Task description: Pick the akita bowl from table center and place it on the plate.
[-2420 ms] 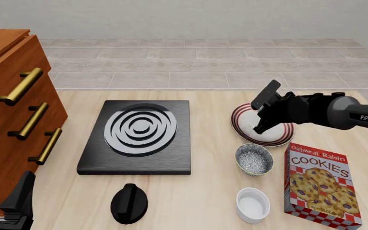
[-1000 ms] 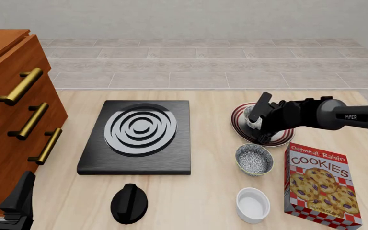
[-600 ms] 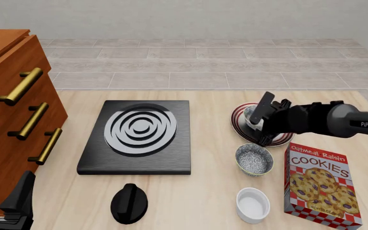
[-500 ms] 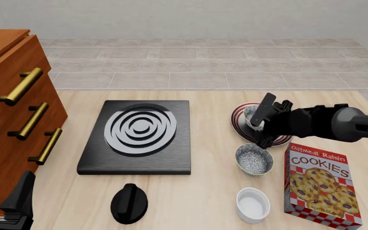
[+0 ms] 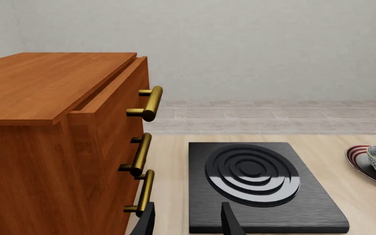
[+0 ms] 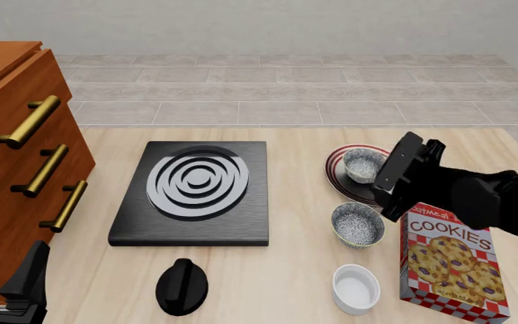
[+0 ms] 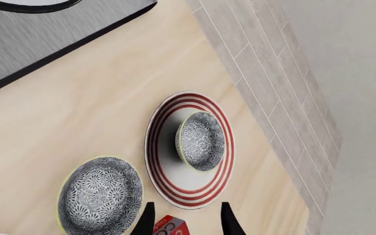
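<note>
Pale wood covers the worktop point(image 6: 295, 270), with grey floor tiles behind it. On it sits the plate point(image 6: 338, 177) with red rings, and the akita bowl point(image 6: 364, 164) stands upright inside it. Just in front of the plate is a second speckled bowl point(image 6: 357, 224), then a white ramekin point(image 6: 355, 288) and a cookie box point(image 6: 450, 260) beside them. The right gripper point(image 6: 394, 181) hangs above the plate's near edge with its fingers spread apart and nothing between them. The left gripper point(image 5: 186, 221) waits low near the wooden drawers point(image 6: 21, 155), fingers spread too. A black stove point(image 6: 193, 191) lies in the middle.
</note>
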